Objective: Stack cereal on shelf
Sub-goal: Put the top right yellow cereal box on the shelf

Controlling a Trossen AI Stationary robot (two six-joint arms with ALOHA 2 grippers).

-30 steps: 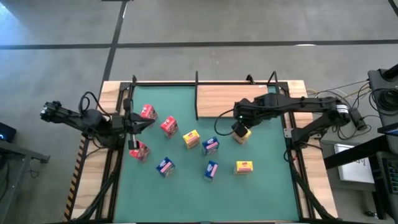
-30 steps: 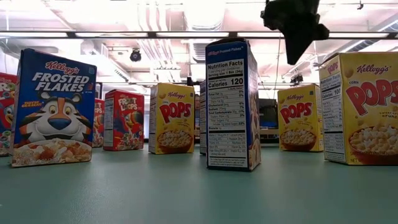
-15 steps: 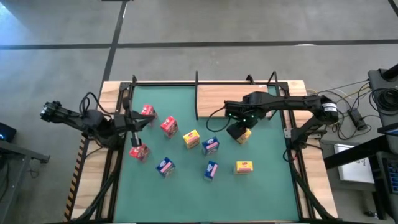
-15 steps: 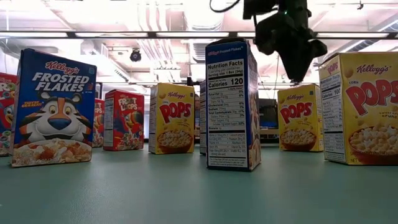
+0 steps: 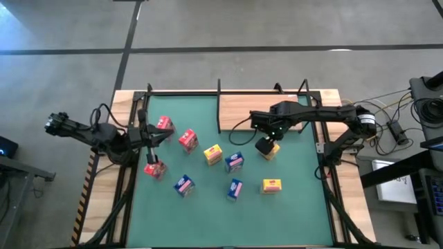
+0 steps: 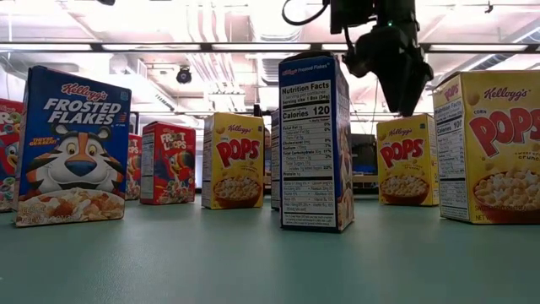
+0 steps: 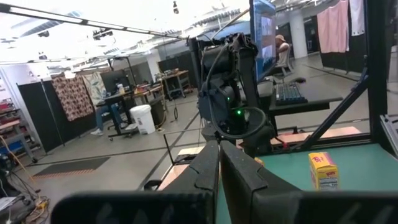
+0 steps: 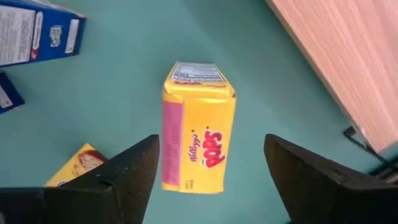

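Observation:
Several small cereal boxes stand upright on the green mat: red ones at the left, blue ones and yellow ones in the middle. The shelf, a light-wood board with thin black posts, lies at the far edge. My right gripper hangs open, pointing down, above one yellow Pops box. Its fingers stand on either side of the box without touching it. My left gripper waits shut at the left, beside the red boxes.
A blue box and another yellow box stand close to the one under my right gripper. The shelf's edge runs just beyond it. Black rails and the wooden border frame the mat. Bare mat lies along the near edge.
My right gripper has sunk toward the yellow Pops box near the shelf and opened its fingers. No box has moved.

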